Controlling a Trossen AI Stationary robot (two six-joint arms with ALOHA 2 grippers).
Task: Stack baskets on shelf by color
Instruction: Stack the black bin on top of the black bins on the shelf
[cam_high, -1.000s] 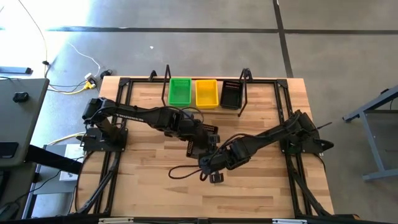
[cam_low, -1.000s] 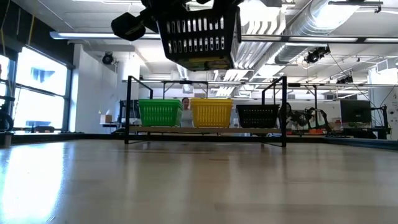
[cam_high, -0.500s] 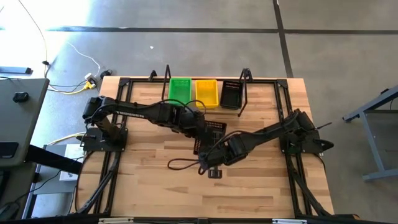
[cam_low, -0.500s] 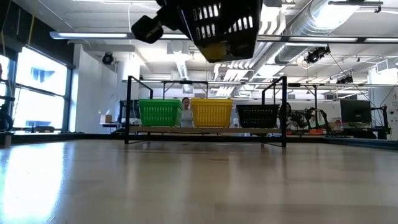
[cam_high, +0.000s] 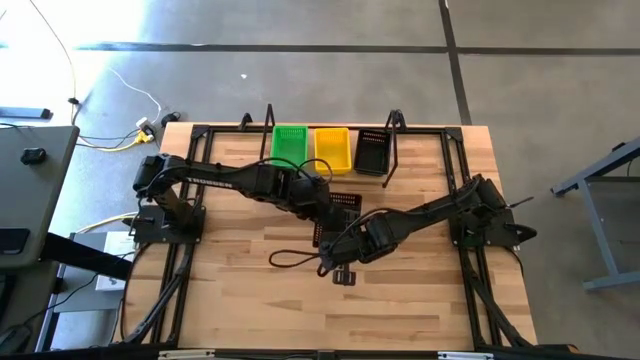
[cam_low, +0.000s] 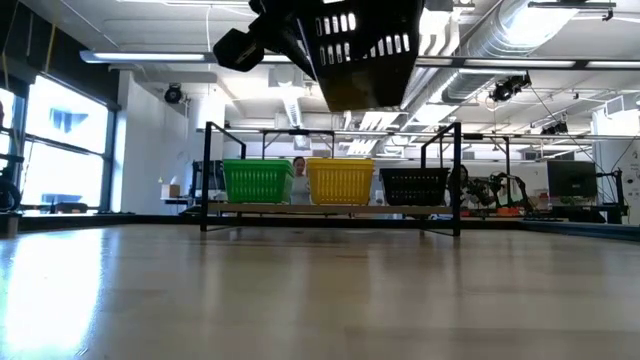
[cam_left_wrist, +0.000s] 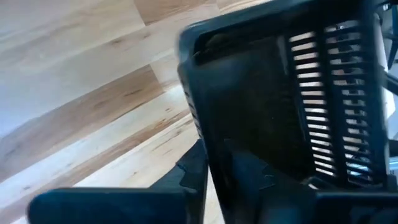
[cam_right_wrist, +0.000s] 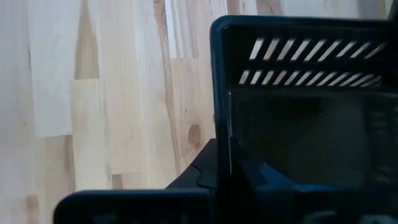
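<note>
Table (cam_high: 240, 300): slatted wood, bearing both arms. Shelf (cam_high: 392, 128): stood at the 12 o'clock edge, carrying green (cam_high: 289, 146), yellow (cam_high: 332, 149) and black (cam_high: 372, 151) baskets side by side. Carried black basket (cam_low: 365, 45): hung tilted in the air above table centre, well short of the shelf. Left gripper: was opening, letting go of its wall of the carried basket. Right gripper: was clamped on a wall of the carried basket near its rim. The basket was judged light, stiff and slotted; a rim wall offered the surest hold. The shelf's upright looped end (cam_high: 396, 120), at 1 o'clock from the carried basket, was judged the likeliest obstruction. A cable (cam_high: 290, 262) lay at 7 o'clock.
</note>
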